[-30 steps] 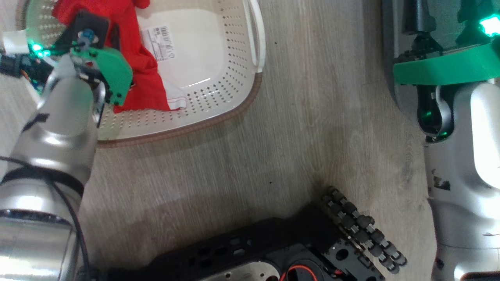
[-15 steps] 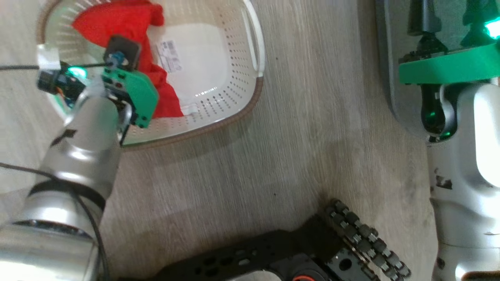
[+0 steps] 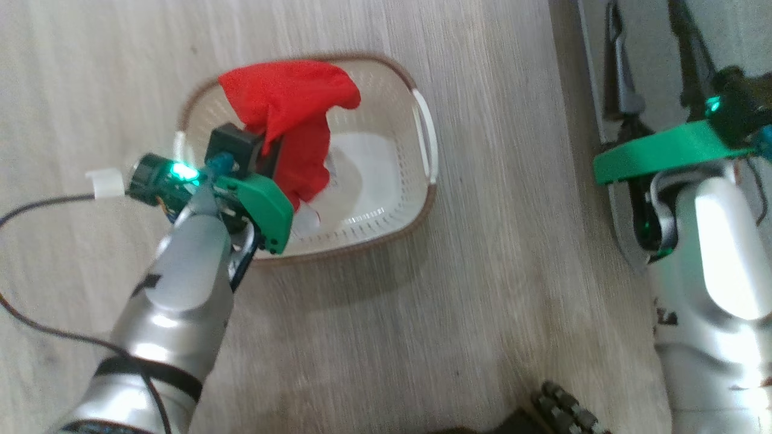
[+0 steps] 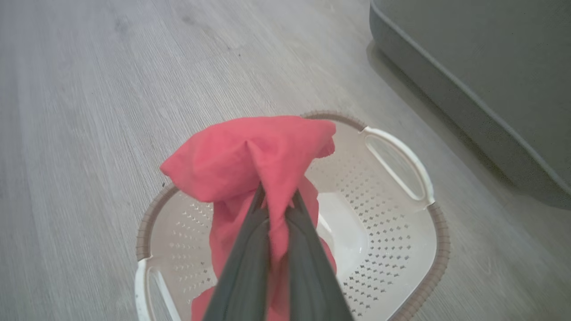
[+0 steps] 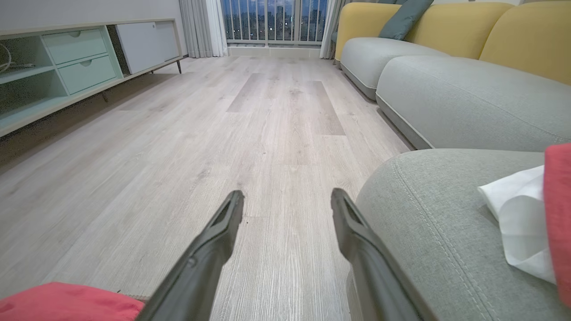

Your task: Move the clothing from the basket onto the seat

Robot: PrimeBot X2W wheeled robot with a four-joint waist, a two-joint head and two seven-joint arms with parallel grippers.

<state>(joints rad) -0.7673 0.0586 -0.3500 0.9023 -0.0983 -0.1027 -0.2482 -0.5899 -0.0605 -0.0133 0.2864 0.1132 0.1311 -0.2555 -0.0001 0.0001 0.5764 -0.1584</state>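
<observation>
In the left wrist view my left gripper [image 4: 276,203] is shut on a fold of the red clothing [image 4: 250,156], which hangs lifted above the cream basket [image 4: 439,254]. The head view shows the same red clothing [image 3: 289,114] draped over the basket [image 3: 422,205], its lower end still inside by a white scrap. The grey-green seat [image 4: 482,67] stands to the basket's right. My right gripper [image 5: 287,200] is open and empty beside the seat [image 5: 446,214], on which a red and white garment [image 5: 526,214] lies. Over the seat [image 3: 748,30] my right gripper [image 3: 651,54] points up the view.
A long grey sofa with yellow backs [image 5: 446,98] runs behind the seat. A low cabinet [image 5: 67,67] lines the far left wall. Wood floor lies between them. My dark base [image 3: 567,416] shows at the bottom, and a black cable [image 3: 36,211] loops from my left wrist back to my left arm.
My left gripper has shut on the red clothing and raised it above the basket. The head camera has moved, so the basket now sits farther down and smaller. My right gripper stays open.
</observation>
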